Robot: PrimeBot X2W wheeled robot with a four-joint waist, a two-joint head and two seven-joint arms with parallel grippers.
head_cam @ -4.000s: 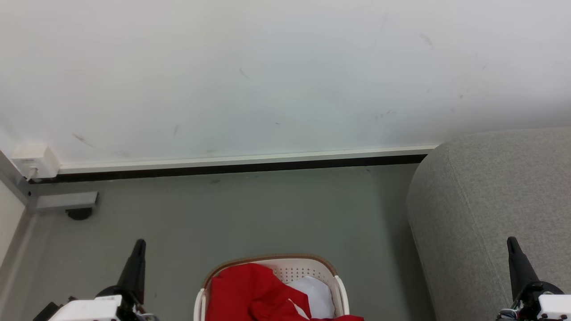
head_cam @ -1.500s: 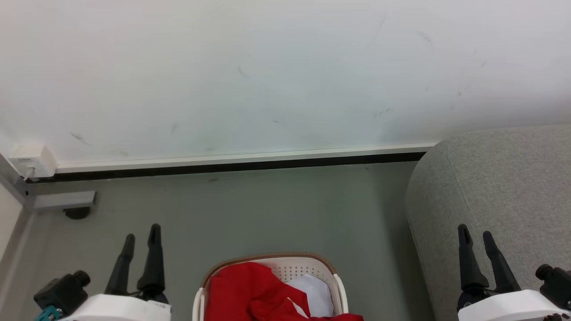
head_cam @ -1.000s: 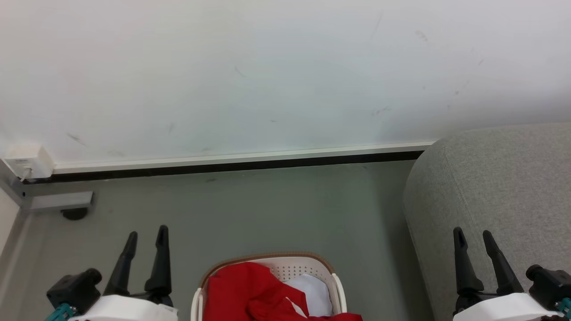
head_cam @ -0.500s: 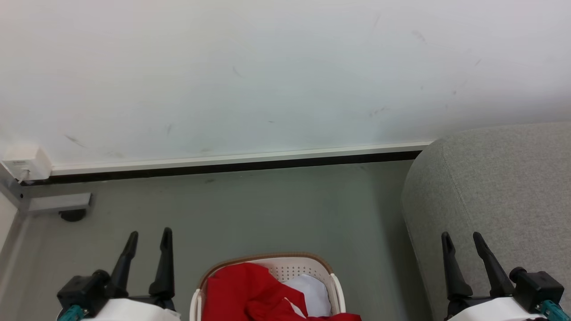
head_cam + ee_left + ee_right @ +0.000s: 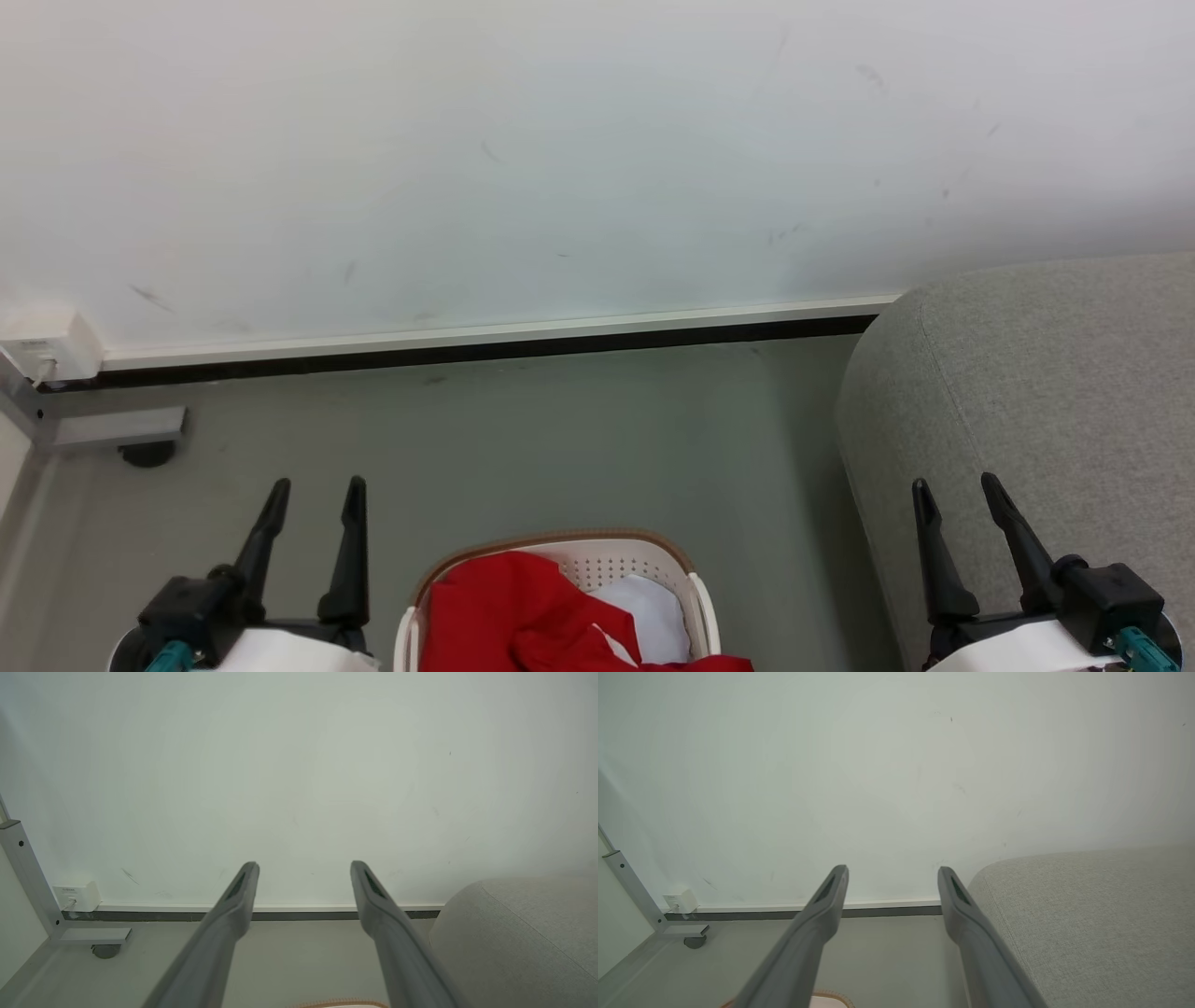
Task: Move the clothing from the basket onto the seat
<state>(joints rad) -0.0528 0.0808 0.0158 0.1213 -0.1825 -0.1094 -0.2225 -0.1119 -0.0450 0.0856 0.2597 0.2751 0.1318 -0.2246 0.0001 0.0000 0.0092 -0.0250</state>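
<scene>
The red clothing (image 5: 523,611) lay inside the basket (image 5: 611,563), which stood on the floor (image 5: 560,439) between the two grippers, with the grey seat (image 5: 1036,373) near it on the right. The left gripper (image 5: 317,485) and the right gripper (image 5: 954,483) both had their fingers spread apart and held nothing

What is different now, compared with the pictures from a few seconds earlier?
Both wrists have turned. Four seconds ago each gripper showed as one finger, edge-on. Now the left gripper and the right gripper each show two fingers, spread open. Both have since drifted a little inward, toward the basket. Nothing was gripped or released. The camera shifted slightly. The clothing stays in the basket, and the seat is unchanged.
</scene>
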